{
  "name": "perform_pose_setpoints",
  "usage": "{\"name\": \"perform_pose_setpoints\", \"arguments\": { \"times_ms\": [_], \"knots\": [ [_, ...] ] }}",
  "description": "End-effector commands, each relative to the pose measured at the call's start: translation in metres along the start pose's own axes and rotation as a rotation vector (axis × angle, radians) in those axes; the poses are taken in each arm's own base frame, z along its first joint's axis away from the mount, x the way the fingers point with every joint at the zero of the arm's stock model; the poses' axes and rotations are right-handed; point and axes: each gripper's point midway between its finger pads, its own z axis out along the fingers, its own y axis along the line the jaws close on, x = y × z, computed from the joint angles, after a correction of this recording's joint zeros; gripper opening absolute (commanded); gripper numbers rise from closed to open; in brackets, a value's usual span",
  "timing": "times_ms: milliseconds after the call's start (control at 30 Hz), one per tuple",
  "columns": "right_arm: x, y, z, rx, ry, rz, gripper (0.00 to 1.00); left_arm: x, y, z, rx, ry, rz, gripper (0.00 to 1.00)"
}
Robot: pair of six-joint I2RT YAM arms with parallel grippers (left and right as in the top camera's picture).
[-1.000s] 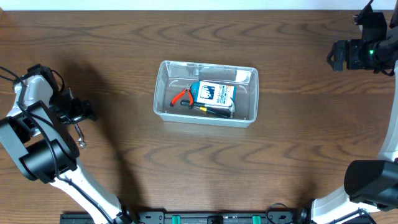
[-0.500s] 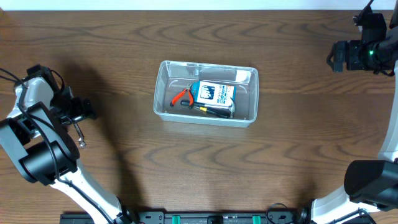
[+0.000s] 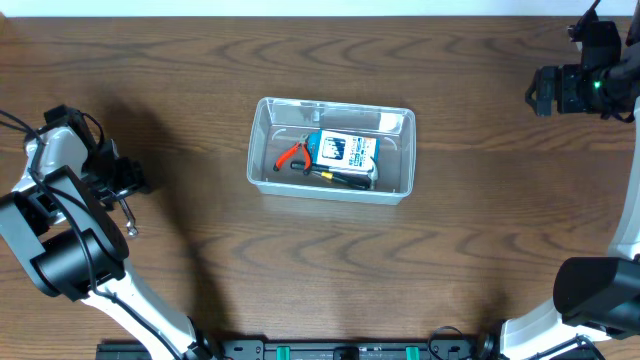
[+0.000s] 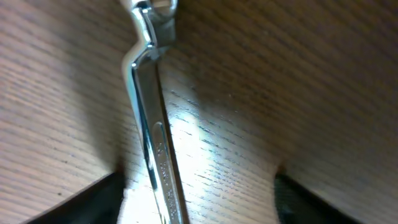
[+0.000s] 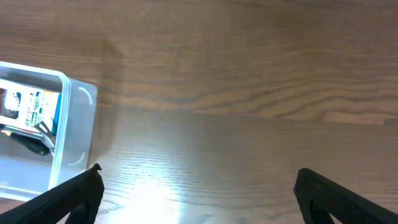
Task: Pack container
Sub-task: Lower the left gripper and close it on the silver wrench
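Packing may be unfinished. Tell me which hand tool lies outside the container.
The silver wrench: it lies on the table, while the red-handled pliers and the black-and-yellow screwdriver lie inside the container.

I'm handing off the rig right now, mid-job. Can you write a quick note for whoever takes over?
Left gripper: open, straddling the wrench, which lies on the table left of the container.
Right gripper: open, empty, above the table right of the container.
Done: red-handled pliers, blue-and-white box and screwdriver lie in the container.
Left: grasp the wrench and put it in the container.
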Motion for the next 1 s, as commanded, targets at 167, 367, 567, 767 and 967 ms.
{"name": "perform_pose_setpoints", "arguments": {
  "times_ms": [167,367,567,767,967],
  "knots": [
    [0.0014,-0.0004,-0.0026,0.001,-0.002,-0.011,0.99,0.0236,0.0,0.0296,0.003,0.101,-0.003,0.56],
    [0.0015,-0.0003,-0.0025,0.001,-0.001,-0.01,0.99,0.0237,-0.0001,0.0296,0.003,0.101,-0.002,0.34],
    [0.0015,-0.0003,-0.0026,0.001,-0.001,-0.01,0.99,0.0236,-0.0001,0.0296,0.003,0.101,-0.002,0.22],
    [0.0014,-0.0003,-0.0026,0.001,-0.001,-0.01,0.99,0.0236,-0.0001,0.0296,0.003,0.101,-0.002,0.12],
    [0.0014,-0.0003,-0.0026,0.001,-0.001,-0.01,0.99,0.0236,-0.0001,0.0296,0.003,0.101,-0.002,0.06]
  ]
}}
